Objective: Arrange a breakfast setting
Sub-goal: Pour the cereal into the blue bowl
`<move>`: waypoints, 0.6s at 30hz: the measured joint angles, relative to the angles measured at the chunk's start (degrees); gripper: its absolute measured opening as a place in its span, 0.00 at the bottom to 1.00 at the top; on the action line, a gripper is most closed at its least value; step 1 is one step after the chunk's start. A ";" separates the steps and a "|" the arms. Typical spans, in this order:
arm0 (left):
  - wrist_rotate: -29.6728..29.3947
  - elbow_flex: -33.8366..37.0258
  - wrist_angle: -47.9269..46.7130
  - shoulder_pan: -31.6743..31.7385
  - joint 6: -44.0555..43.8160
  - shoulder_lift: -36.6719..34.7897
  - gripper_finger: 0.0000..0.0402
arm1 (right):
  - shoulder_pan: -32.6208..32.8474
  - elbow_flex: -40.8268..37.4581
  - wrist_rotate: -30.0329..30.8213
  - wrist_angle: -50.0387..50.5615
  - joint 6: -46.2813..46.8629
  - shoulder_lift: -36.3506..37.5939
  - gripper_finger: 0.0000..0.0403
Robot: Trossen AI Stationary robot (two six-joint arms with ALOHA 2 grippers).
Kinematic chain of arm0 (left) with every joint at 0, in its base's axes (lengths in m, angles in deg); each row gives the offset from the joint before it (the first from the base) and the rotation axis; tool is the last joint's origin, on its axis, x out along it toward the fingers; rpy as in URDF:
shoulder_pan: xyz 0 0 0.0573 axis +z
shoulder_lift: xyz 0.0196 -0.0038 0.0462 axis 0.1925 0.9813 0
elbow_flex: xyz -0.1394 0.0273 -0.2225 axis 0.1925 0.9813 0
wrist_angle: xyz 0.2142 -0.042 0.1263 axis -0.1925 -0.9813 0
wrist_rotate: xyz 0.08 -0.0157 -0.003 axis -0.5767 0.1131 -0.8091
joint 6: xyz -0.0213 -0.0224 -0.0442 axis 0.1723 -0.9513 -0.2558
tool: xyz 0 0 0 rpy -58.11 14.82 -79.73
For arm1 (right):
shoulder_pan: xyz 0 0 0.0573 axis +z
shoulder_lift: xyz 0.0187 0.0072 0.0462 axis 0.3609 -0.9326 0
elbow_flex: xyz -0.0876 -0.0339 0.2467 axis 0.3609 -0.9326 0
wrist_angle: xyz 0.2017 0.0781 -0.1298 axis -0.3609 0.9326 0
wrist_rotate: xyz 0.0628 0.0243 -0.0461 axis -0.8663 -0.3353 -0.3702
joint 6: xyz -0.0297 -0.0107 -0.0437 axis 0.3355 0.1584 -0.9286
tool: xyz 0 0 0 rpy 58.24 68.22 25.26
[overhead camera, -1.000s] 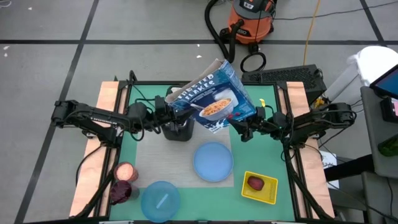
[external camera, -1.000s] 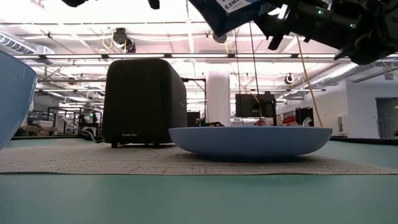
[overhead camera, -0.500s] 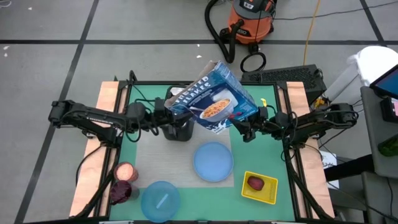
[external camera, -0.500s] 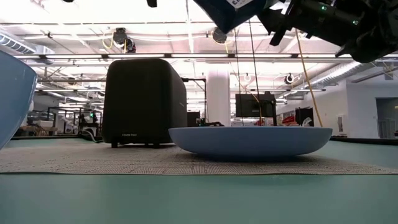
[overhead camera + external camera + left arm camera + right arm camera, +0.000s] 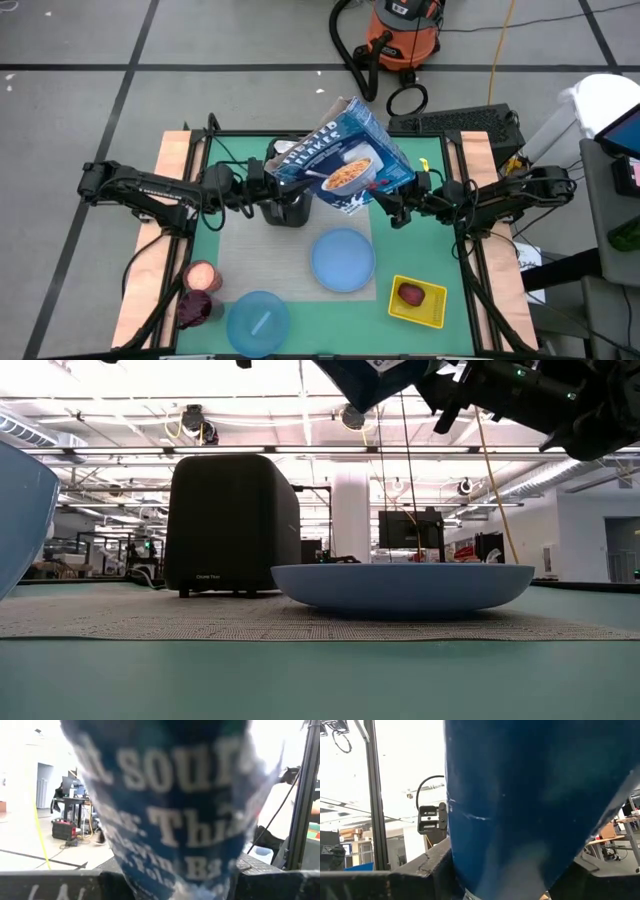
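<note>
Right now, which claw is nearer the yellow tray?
Right. The right claw grips the cereal box up over the table's far half, with the yellow tray toward the near right corner. The left claw, on the box's other side, is farther.

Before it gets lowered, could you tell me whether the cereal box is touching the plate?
Apart: the low view shows the cereal box held high above the plate.

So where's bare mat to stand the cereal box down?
The cereal box hangs high between both grippers. Bare grey mat lies between the toaster and the plate. Green table right of the plate, above the yellow tray, is free too. The front-left corner is crowded: bagel, fruit, bowl.
</note>
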 joint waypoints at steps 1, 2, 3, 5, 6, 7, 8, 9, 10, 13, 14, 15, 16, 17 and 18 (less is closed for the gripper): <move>0.00 0.00 -0.03 0.00 0.00 0.00 0.38 | -0.02 0.00 0.02 -0.02 0.00 0.00 0.56; 0.00 0.00 -0.14 0.00 0.06 0.00 0.38 | -0.02 0.00 0.02 0.00 0.00 0.00 0.56; 0.00 0.00 -0.32 0.00 0.20 0.00 0.38 | -0.02 0.00 0.04 0.00 -0.02 0.00 0.56; 0.00 0.00 -0.72 0.00 0.24 -0.02 0.38 | -0.02 0.00 0.04 0.00 -0.02 0.00 0.56; 0.00 0.00 -1.04 0.00 0.27 -0.08 0.38 | -0.02 0.00 0.05 0.01 -0.01 0.00 0.56; 0.00 0.00 -1.60 0.00 0.30 -0.32 0.38 | -0.02 0.00 0.05 0.03 -0.02 0.00 0.56; 0.00 0.00 -2.57 0.00 0.31 -0.78 0.38 | -0.02 0.00 0.04 0.06 -0.02 -0.02 0.56; 0.00 0.00 -3.53 0.00 0.31 -1.16 0.38 | -0.02 0.00 0.04 0.07 -0.02 -0.04 0.56; 0.00 0.00 -4.15 0.00 0.33 -1.32 0.38 | -0.02 0.00 0.04 0.07 -0.02 -0.04 0.56; 0.02 0.02 -7.96 0.00 0.33 -2.95 0.38 | -0.02 0.00 0.04 0.12 -0.02 0.02 0.56; 0.05 0.02 -8.71 0.00 0.32 -3.38 0.38 | -0.02 0.00 0.05 0.08 -0.02 0.04 0.56; 0.04 0.02 -9.46 0.00 0.31 -3.73 0.38 | -0.02 0.00 0.04 0.06 -0.02 0.09 0.56; 0.06 0.02 -10.72 0.00 0.31 -4.32 0.38 | -0.02 0.00 0.06 0.11 -0.02 0.20 0.56; 0.04 0.02 -12.14 0.00 0.31 -5.02 0.38 | -0.02 0.00 0.06 0.13 -0.05 0.32 0.56; 0.04 0.02 -12.66 0.00 0.29 -5.50 0.38 | -0.02 0.00 0.07 0.11 -0.13 0.44 0.55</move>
